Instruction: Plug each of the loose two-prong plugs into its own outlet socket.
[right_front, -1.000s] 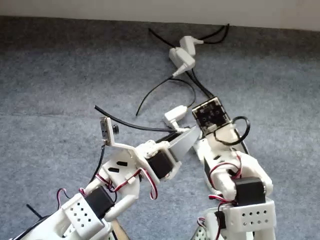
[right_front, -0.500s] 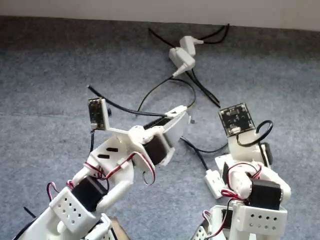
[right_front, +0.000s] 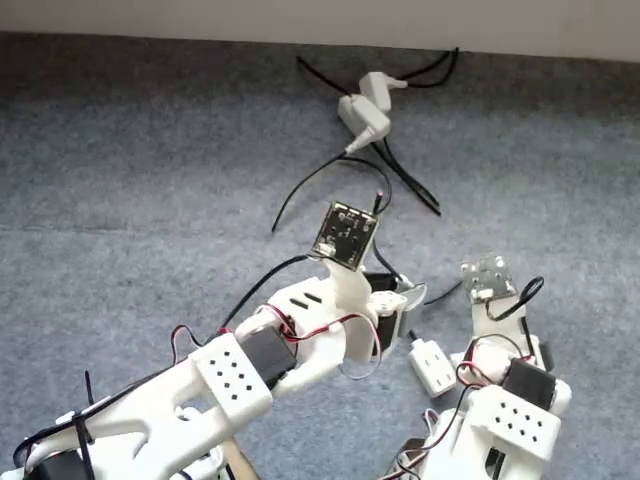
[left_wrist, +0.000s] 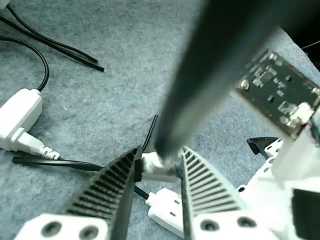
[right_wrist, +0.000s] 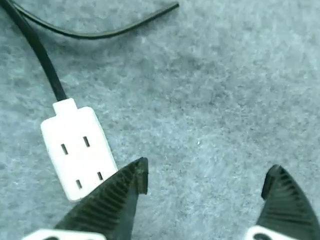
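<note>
Left tool (left_wrist: 160, 153) pinches plug (left_wrist: 156, 168); right tool (right_wrist: 209, 170) gapes.

Plug (left_wrist: 160, 169) half behind blurred cable (left_wrist: 210, 65)

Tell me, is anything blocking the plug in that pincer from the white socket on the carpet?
Nothing visible does. The left pincer holds the plug close to the outlet socket, whose slots lie uncovered; the right pincer stands open beside it.

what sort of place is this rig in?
Likely a robotics test bench, though I can't be sure: a grey carpet-like mat as the work surface, left arm and right arm with exposed wiring, and a loose outlet socket with black cords.
</note>
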